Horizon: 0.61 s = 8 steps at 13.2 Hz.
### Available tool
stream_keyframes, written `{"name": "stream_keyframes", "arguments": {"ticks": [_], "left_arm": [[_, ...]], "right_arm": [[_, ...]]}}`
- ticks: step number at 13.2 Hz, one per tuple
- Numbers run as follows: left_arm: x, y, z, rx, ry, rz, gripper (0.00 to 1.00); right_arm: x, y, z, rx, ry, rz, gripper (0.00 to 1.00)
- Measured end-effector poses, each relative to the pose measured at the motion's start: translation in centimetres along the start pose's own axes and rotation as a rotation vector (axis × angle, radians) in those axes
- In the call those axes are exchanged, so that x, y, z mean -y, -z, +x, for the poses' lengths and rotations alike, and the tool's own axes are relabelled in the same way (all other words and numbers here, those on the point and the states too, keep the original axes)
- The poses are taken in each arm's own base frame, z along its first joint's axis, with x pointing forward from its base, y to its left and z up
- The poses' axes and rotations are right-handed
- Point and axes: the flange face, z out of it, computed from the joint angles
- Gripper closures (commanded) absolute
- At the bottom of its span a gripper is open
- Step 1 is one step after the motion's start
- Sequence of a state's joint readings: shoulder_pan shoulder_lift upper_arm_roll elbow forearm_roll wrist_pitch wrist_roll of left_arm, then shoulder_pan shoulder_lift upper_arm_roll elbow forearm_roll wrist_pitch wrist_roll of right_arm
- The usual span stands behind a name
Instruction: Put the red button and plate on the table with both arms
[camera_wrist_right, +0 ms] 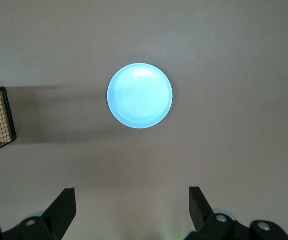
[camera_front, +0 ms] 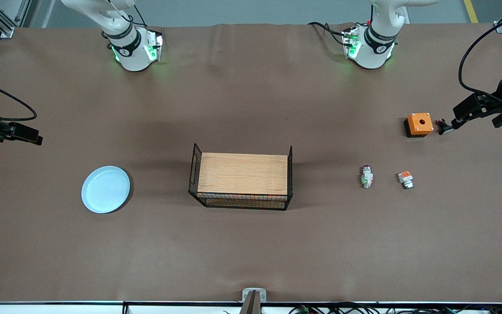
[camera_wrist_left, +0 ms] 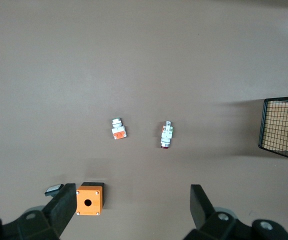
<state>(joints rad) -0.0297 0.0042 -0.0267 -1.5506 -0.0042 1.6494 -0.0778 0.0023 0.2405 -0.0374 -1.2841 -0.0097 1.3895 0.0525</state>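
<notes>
The red button (camera_front: 367, 176), a small white-grey part with a green mark and a dark end, lies on the brown table (camera_front: 251, 253) toward the left arm's end; the left wrist view shows the red button (camera_wrist_left: 166, 135) lying beside a similar part with an orange mark. The pale blue plate (camera_front: 106, 189) rests flat on the table toward the right arm's end, and the plate (camera_wrist_right: 140, 95) fills the middle of the right wrist view. My left gripper (camera_front: 458, 117) hovers open and empty over the table beside the orange box; my left gripper (camera_wrist_left: 132, 205) holds nothing. My right gripper (camera_front: 33, 135) hangs open over the table's edge near the plate, and my right gripper (camera_wrist_right: 132, 205) is empty.
A wood-topped black wire rack (camera_front: 242, 181) stands mid-table between plate and button. A similar part with an orange mark (camera_front: 405, 179) lies beside the button. An orange box with a hole (camera_front: 419, 124) and a small dark piece (camera_front: 443, 127) sit under the left gripper.
</notes>
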Motion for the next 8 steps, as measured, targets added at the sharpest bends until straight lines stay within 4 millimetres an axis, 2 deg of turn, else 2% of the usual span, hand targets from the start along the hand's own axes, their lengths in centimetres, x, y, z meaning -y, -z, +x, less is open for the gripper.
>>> {"name": "stream_keyframes", "arguments": {"ticks": [2,4,6,8], "left_arm": [[0.0,0.0,0.0,0.000,0.000,0.000,0.00],[0.0,0.0,0.0,0.000,0.000,0.000,0.00],[0.0,0.0,0.0,0.000,0.000,0.000,0.00],[0.0,0.0,0.0,0.000,0.000,0.000,0.00]], "right_arm": [[0.6,0.4,-0.5,0.017,0.007,-0.002,0.00],[1.0,1.9,-1.6,-0.001,0.013,-0.001,0.00],[1.6,3.9,-3.7,-0.021,0.010,0.001,0.00],[1.3,5.3,-5.8,-0.042,-0.002,0.005,0.00]]}}
